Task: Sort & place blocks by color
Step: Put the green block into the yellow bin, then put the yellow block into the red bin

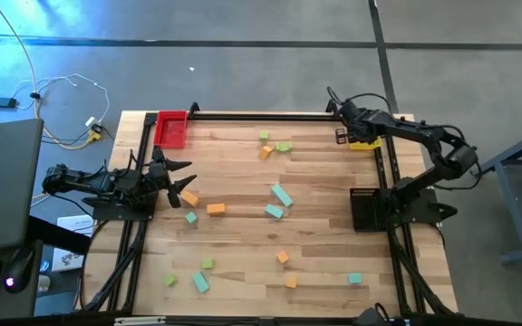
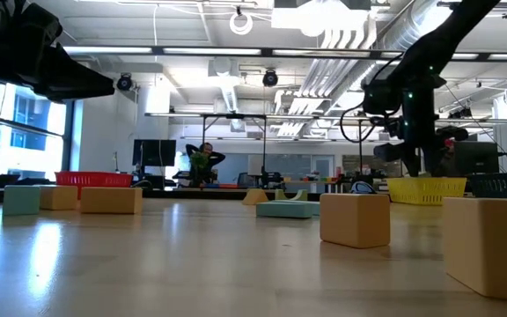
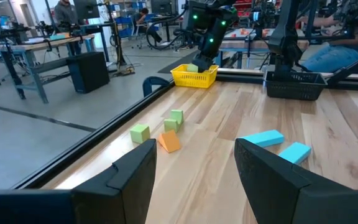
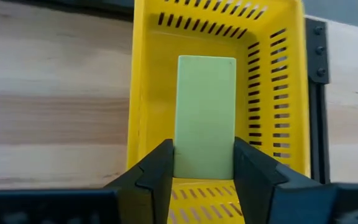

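Wooden table [image 1: 243,244], blocks scattered across it. Light green bar [image 4: 205,115] pinched in right gripper [image 4: 204,163] over yellow tray [image 4: 145,74] at far right corner, poised for drop. Left gripper [image 3: 194,165] spread, empty, near left edge beside orange block [image 1: 189,197].

The bench [image 1: 243,254] is pale planked wood with a soft sheen; the yellow tray [image 4: 272,74] looks like slotted plastic, the light green bar [image 4: 205,112] matt and smooth.
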You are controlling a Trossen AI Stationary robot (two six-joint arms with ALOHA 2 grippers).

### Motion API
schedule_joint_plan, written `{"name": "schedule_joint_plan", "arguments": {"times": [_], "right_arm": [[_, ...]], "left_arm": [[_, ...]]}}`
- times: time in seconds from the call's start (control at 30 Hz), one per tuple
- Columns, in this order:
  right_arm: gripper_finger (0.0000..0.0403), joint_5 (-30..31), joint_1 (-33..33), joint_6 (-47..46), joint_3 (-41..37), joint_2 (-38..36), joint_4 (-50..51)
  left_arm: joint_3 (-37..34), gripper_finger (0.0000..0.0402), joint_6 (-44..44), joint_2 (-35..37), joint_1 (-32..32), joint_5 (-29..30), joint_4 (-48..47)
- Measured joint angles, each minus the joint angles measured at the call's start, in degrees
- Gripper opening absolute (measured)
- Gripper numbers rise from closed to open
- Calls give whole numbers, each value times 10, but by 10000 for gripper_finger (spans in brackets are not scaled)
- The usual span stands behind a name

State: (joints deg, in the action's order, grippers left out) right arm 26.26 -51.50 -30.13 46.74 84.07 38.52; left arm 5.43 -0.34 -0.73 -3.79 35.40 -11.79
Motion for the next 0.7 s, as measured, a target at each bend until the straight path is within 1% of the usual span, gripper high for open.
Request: {"name": "schedule_joint_plan", "arguments": {"times": [0.23, 0.57, 0.7], "right_arm": [[140, -4, 0, 2, 0, 0, 0], [180, -3, 0, -5, 0, 0, -3], [188, -3, 0, -1, 0, -1, -5]], "left_arm": [[0, 204, 0, 0, 0, 0, 0], [0, 204, 1, 0, 0, -1, -6], [1, 204, 1, 0, 0, -2, -4]]}}
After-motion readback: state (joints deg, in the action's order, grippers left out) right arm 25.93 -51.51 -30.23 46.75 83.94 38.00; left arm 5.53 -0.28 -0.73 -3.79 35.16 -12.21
